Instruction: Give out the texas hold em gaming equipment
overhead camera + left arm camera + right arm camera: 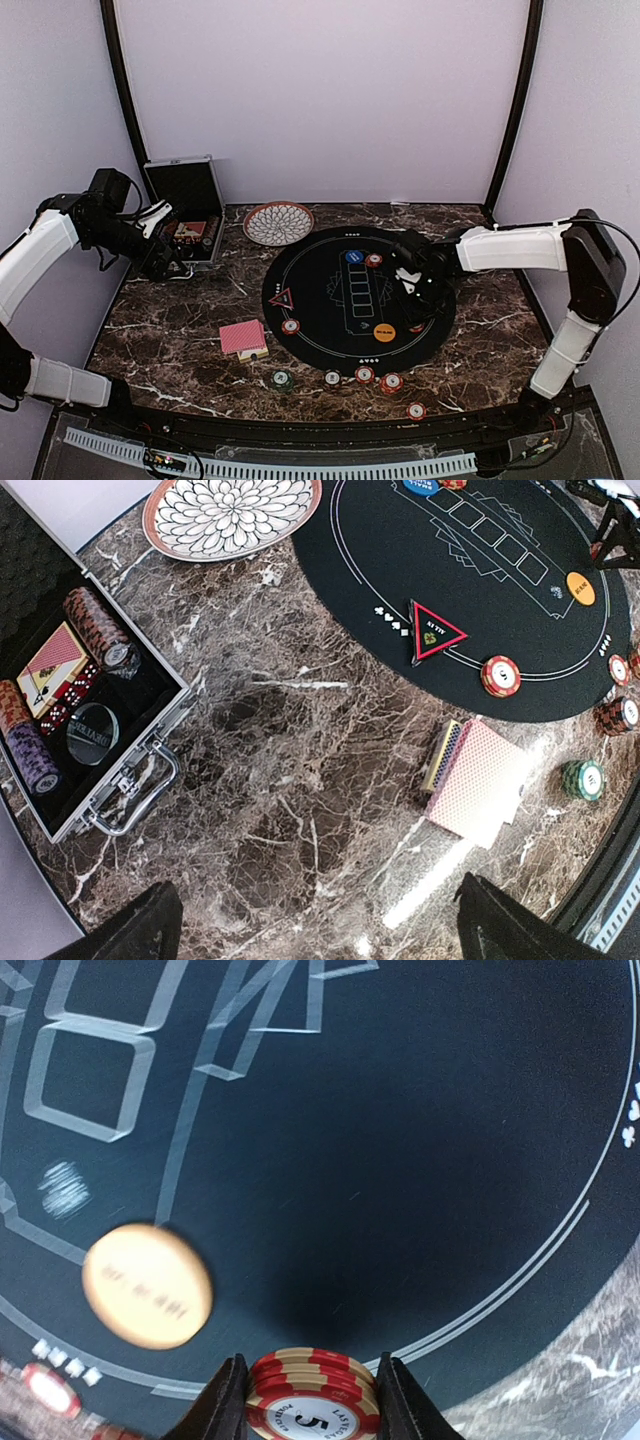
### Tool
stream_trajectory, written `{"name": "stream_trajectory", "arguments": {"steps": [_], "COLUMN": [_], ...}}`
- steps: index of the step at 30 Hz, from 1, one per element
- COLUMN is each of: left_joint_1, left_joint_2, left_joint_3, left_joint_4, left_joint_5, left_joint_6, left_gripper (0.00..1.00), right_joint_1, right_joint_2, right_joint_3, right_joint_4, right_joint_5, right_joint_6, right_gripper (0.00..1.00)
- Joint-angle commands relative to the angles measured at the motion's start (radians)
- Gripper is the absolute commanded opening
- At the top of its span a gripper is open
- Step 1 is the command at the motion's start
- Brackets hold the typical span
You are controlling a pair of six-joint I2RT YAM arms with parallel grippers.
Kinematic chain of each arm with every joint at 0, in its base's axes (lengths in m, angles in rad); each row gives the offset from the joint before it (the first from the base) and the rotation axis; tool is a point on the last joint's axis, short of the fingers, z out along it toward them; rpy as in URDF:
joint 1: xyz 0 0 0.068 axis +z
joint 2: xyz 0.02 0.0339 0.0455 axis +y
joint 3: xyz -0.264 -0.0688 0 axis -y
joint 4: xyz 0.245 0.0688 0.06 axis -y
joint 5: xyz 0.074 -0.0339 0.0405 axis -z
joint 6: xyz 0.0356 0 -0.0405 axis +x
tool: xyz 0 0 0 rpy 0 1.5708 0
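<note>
A: Start big. What carries everything?
B: The marbled surface (170, 350), with the round black mat (330, 345) at its centre. Seats seem to be set out around the mat's rim.
A: And the open case (190, 215) at the far left?
B: That's the supply, I'd judge. Rolls of chips and a card lie inside it. The patterned bowl (278, 222) sits just beside it, off the mat.
A: The left gripper (325, 925)?
B: Spread wide and grasping nothing. It hangs over bare surface between the case and the red-backed cards (243, 338), which lie just off the mat's near-left edge.
A: Markers?
B: The red triangle marker (281, 298) is on the mat's left rim. The orange button (385, 332) is nearer the front and the blue button (353, 257) is at the far side.
A: And the right gripper (312, 1385)?
B: Clenched on a small stack of red striped chips (312, 1420), low over the mat's right edge, likely to give that seat its share. More loose chips (365, 374) dot the near rim.
</note>
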Motion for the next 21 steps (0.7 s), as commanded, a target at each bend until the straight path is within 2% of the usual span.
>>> {"name": "stream_trajectory", "arguments": {"steps": [1,6,8,14,21], "left_joint_1": [-0.005,-0.005,-0.004,-0.004,-0.004], "left_joint_2": [-0.006,-0.013,-0.014,-0.010,-0.005], "left_joint_3": [0.023,0.012,0.011,0.018,0.019], "left_joint_4": [-0.033,-0.033,-0.034,-0.035,-0.039], "left_joint_5": [0.016,0.016,0.015,0.017,0.021], "left_joint_6": [0.010,0.015,0.017,0.018,0.015], "left_gripper": [0.99,0.99,0.99,0.99,0.99], "right_joint_1": [-0.030,-0.041,-0.043,-0.044,0.012], "right_joint_2": [0.057,0.101,0.103,0.058,-0.056], "right_joint_3": [0.014,-0.023,-0.037,-0.018,0.058], "right_joint_4": [0.060,0.097,0.103,0.064,-0.020], "right_joint_5": [0.022,0.027,0.039,0.083,0.099], "right_joint_6": [0.003,0.024,0.031,0.039,0.032], "right_gripper": [0.23,0.27,0.39,0.68,0.72]}}
